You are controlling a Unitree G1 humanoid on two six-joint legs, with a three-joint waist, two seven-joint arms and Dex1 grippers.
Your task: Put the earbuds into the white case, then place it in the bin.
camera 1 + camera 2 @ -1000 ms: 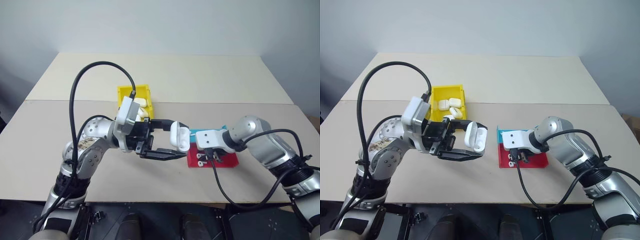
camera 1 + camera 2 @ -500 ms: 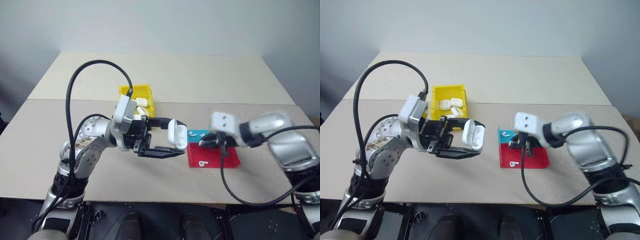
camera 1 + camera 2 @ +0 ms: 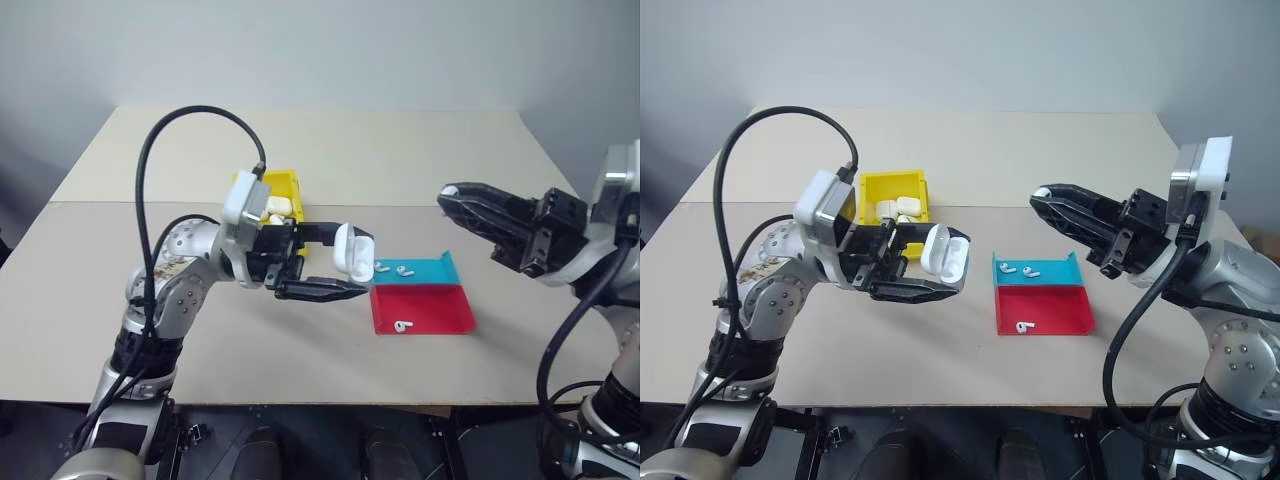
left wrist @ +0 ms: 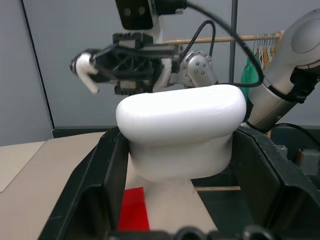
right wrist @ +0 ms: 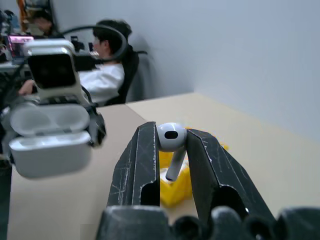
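- The left gripper [image 3: 940, 268] is clamped on the white case [image 3: 945, 252] and holds it in the air above the table [image 3: 1060, 150], between the bin [image 3: 872, 188] and the blue-and-red tray [image 3: 1060, 312].
- The case's lid is flipped open; in the right wrist view its open hollows [image 5: 50, 120] face up and toward the right gripper.
- The case's long axis runs across the gap between the two black fingers, which press on its short ends.
- The right gripper [image 5: 171, 150], raised above the table's right edge, pinches one earbud [image 5: 171, 137] between its fingertips, head up and stem hanging down between them.
- That gripper points past the case, well apart from it.
- Two earbuds [image 3: 1018, 269] lie in the tray's blue part, one more [image 3: 1023, 326] in the red part, stems lying flat.
- The yellow bin sits near the table's middle seam, with several closed white cases [image 3: 902, 208] inside.
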